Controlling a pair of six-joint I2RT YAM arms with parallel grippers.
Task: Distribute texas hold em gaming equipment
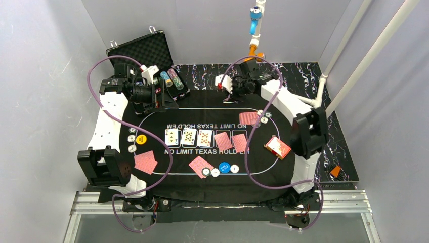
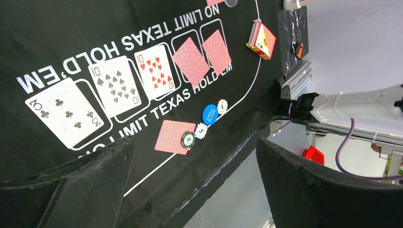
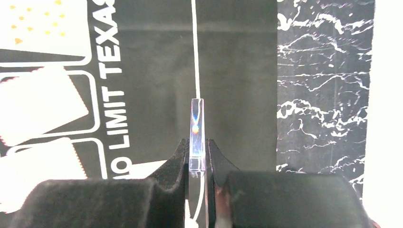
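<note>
Right gripper (image 3: 197,148) is pinched tight on a clear flat piece (image 3: 196,126), held edge-on. Its long axis runs straight out past the fingertips, over the mat (image 3: 157,71). Can't tell what the piece is. Left gripper (image 2: 195,146) is spread wide and empty, with the blue button (image 2: 209,114) ahead between its fingers. Open case (image 1: 136,48) just beside the left fingers holds chip stacks (image 1: 171,78), so the left arm is nearer.

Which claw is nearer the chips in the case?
Left. The left claw hangs just beside the chips in the case; the right claw is well off to their right.
</note>
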